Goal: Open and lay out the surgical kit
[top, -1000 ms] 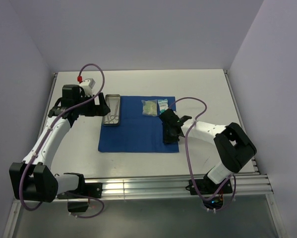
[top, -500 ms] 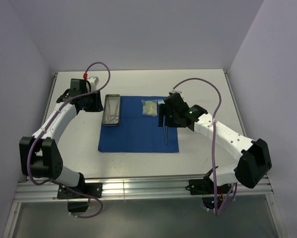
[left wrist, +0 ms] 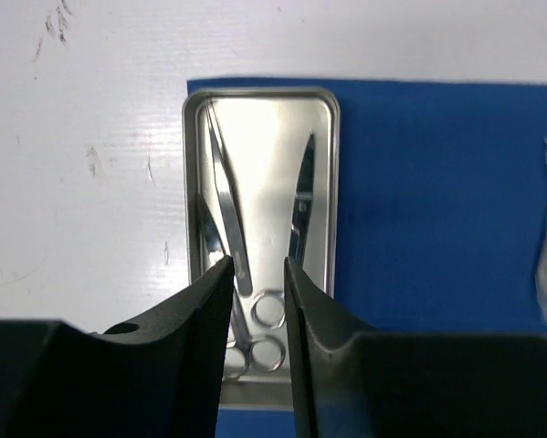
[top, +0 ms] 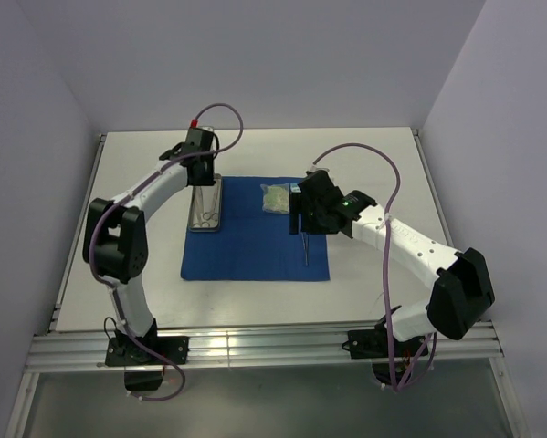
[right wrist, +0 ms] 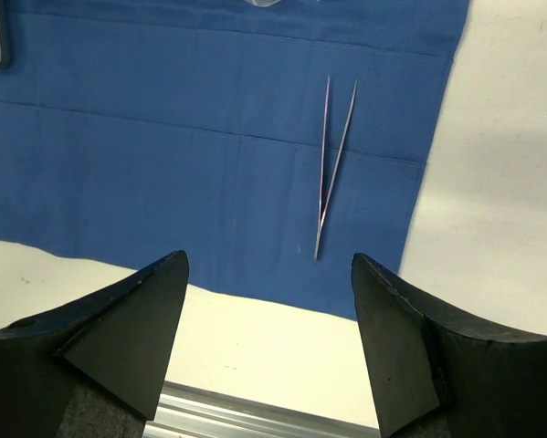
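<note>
The royal-blue cloth [top: 255,239] lies spread flat in the middle of the table. On its left edge stands the steel tray [top: 205,221], holding ring-handled scissors [left wrist: 300,205] and one pair of tweezers [left wrist: 227,201]. My left gripper [left wrist: 257,265] hovers over the tray's ring end, its jaws narrowed to a small gap with nothing between them. Another pair of tweezers [right wrist: 332,173] lies alone on the cloth's right side. Above it is my right gripper [right wrist: 268,265], wide open and empty. A whitish packet [top: 275,197] rests on the cloth's far edge.
A second small packet [top: 298,189] shows partly behind my right gripper [top: 302,217]. Bare white table [top: 364,164] surrounds the cloth. Metal rails [top: 255,345] run along the near edge and walls enclose the far and lateral sides.
My left arm swung from left of the tray to over it while its jaws narrowed. My right gripper opened, left the tweezers on the cloth and drew back and up.
</note>
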Robot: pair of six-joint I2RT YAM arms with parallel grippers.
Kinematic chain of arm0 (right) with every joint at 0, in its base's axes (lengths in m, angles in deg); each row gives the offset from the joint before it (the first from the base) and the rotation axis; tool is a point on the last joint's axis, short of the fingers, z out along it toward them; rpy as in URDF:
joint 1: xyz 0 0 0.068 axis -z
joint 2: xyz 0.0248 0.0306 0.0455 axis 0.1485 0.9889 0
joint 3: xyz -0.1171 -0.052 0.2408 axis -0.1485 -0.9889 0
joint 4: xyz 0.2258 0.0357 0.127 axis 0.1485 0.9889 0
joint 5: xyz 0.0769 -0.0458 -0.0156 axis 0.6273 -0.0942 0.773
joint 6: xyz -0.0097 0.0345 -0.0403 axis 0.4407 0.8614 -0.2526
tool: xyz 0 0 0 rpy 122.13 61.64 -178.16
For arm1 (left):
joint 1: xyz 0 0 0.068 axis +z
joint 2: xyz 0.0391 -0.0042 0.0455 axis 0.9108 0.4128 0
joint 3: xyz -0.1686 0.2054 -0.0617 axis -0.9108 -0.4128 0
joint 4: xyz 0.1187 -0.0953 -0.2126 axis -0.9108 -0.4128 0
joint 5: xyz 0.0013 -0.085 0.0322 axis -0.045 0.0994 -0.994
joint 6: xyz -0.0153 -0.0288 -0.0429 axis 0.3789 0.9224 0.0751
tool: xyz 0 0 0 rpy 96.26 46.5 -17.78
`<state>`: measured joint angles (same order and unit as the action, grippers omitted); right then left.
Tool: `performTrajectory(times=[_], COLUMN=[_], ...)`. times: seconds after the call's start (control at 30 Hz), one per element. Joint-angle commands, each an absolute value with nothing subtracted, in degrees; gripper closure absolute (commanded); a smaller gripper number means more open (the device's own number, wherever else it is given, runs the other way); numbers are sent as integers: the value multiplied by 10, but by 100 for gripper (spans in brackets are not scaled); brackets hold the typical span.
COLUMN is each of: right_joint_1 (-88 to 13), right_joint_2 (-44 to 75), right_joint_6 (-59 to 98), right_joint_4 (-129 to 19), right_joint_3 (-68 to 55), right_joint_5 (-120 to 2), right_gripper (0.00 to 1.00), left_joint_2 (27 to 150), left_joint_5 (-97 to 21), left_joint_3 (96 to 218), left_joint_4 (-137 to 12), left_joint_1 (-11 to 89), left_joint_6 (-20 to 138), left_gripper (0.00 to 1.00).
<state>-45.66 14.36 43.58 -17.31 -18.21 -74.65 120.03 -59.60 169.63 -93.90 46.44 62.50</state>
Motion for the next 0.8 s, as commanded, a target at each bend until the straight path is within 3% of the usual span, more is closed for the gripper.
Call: performTrajectory(times=[0.0,0.77], right_joint_1=[-452,-426], right_joint_2=[147,138], right_joint_6=[424,406], right_joint_4=[-189,-195], right_joint_3=[-178,-193], right_joint_5=[-746,-719], right_gripper=[21,21], left_joint_2=[1252,1382], left_joint_5=[-668,-717], left_joint_3=[1761,1854], left_joint_4=[-962,-989], left_joint_1=[466,465], left_joint_6=[674,707], left_gripper=[65,59])
